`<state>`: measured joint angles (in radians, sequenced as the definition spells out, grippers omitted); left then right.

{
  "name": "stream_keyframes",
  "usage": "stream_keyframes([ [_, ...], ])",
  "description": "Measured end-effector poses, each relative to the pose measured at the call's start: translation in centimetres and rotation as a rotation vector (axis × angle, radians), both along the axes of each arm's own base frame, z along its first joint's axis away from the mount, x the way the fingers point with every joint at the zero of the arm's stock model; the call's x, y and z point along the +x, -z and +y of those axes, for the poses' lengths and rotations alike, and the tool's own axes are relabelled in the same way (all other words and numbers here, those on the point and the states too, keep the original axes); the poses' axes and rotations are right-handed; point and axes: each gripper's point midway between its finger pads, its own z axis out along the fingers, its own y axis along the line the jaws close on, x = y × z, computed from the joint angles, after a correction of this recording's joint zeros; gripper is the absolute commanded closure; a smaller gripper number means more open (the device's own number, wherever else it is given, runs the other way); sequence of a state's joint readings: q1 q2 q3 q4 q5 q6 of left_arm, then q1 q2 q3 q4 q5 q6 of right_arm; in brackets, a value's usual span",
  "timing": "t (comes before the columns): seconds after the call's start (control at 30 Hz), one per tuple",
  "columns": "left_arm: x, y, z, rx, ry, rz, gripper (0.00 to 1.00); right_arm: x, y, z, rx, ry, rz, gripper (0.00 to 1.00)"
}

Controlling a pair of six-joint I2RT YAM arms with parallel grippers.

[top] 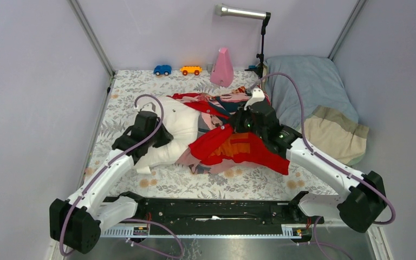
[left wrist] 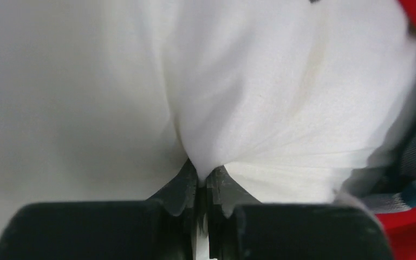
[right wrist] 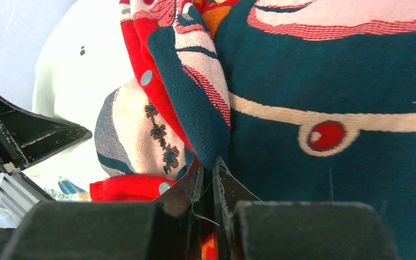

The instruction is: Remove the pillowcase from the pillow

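The white pillow (top: pixel 181 127) lies mid-floor, its left part bare. The red, orange and teal pillowcase (top: pixel 233 146) is bunched over its right part and spills toward the front. My left gripper (top: pixel 160 136) is shut on a pinch of the white pillow fabric (left wrist: pixel 249 108); its jaws close together on a fold. My right gripper (top: pixel 238 120) is shut on a fold of the pillowcase (right wrist: pixel 325 97), with teal and red cloth between its jaws. The pillow (right wrist: pixel 81 76) shows white behind the cloth in the right wrist view.
A grey-blue pillow with a beige end (top: pixel 317 103) lies at the right wall. A pink cone (top: pixel 222 67), a blue toy car (top: pixel 162 70) and an orange toy car (top: pixel 190 70) stand at the back. A lamp stand (top: pixel 260 49) rises behind.
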<state>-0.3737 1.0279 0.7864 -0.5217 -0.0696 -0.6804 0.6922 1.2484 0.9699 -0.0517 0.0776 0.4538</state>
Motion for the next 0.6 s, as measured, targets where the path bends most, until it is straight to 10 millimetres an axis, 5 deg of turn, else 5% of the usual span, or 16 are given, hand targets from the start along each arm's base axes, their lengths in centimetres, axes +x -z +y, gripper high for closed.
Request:
stream_keyframes([
  [0.2,1.3,-2.7,1.2,-0.070,-0.039,-0.045,1.00,-0.5,-1.8,-3.3,0.038,0.119,-0.047,1.00],
  [0.4,3.1,-10.4,3.7,-0.059,-0.083,-0.133,1.00,0.4,-2.9,-6.2,0.049,0.244,-0.057,0.97],
  [0.5,3.6,-13.1,4.9,-0.060,-0.099,-0.167,1.00,0.4,-4.0,-5.7,0.066,0.206,-0.063,0.59],
  [0.6,3.6,-13.2,6.3,-0.035,-0.116,-0.157,1.00,0.3,-6.4,-4.6,0.058,0.100,-0.077,0.20],
])
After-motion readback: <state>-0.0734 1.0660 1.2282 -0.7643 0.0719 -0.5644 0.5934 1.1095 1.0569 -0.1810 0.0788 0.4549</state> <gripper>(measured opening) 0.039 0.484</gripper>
